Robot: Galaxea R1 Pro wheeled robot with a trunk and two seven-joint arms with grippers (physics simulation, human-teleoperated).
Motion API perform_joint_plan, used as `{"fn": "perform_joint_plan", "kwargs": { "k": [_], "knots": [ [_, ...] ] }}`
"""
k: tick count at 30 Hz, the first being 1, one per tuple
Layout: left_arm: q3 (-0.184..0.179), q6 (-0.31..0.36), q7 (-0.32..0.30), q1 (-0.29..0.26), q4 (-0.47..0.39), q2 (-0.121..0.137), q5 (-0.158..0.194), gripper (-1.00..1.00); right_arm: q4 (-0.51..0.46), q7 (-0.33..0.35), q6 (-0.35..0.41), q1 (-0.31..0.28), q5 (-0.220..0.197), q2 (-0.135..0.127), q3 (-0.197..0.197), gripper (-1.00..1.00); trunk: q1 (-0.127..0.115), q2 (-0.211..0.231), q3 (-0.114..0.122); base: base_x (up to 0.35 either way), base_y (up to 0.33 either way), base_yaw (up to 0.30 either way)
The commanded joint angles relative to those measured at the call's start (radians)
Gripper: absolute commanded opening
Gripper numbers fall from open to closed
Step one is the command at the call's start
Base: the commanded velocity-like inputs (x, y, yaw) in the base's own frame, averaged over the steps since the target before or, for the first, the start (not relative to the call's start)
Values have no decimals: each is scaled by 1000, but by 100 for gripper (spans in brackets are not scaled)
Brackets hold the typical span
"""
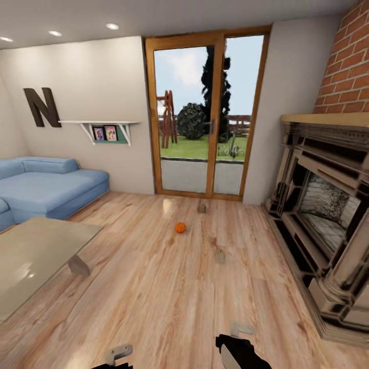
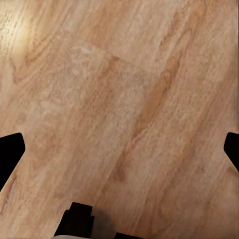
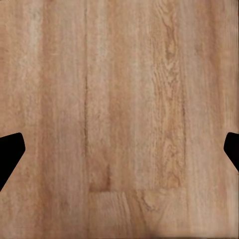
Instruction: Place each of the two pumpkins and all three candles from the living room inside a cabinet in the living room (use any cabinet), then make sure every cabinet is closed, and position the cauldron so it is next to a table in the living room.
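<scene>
Pumpkin: one, on the wood floor at 12 o'clock. Candles: one beyond it by the glass door, one nearer at 1 o'clock. Glass tabletop: 9 o'clock, before the blue sofa. Fireplace: 3 o'clock. Wall letter: "N". Left claw, right claw: spread wide, empty, above floor.

Bright, even daylight through the tall wood-framed glass door, 3 recessed ceiling spotlights glowing, soft glare on the pale plank floor, wide-angle bending at edges, faint shadows, slightly soft render.
</scene>
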Motion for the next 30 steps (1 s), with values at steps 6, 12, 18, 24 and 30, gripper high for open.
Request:
{"fn": "perform_joint_plan", "kwargs": {
  "k": [6,12,18,24,30],
  "knots": [
    [0,-1,1,0,0,1,0,100,0,0,0,0,0,0,0,100,0,0,0,0,0,-285],
    [0,-1,1,0,0,0,-1,100,0,0,0,0,0,0,0,100,0,0,0,0,0,-285],
    [0,0,2,0,0,0,-1,100,0,0,0,0,0,0,0,100,0,0,0,0,0,-285],
    [0,-1,2,0,0,0,-1,100,0,0,0,0,0,0,0,100,0,0,0,0,0,-285],
    [0,-1,2,0,0,0,-1,100,0,0,0,0,0,0,0,100,0,0,0,0,0,-285]
  ]
}}
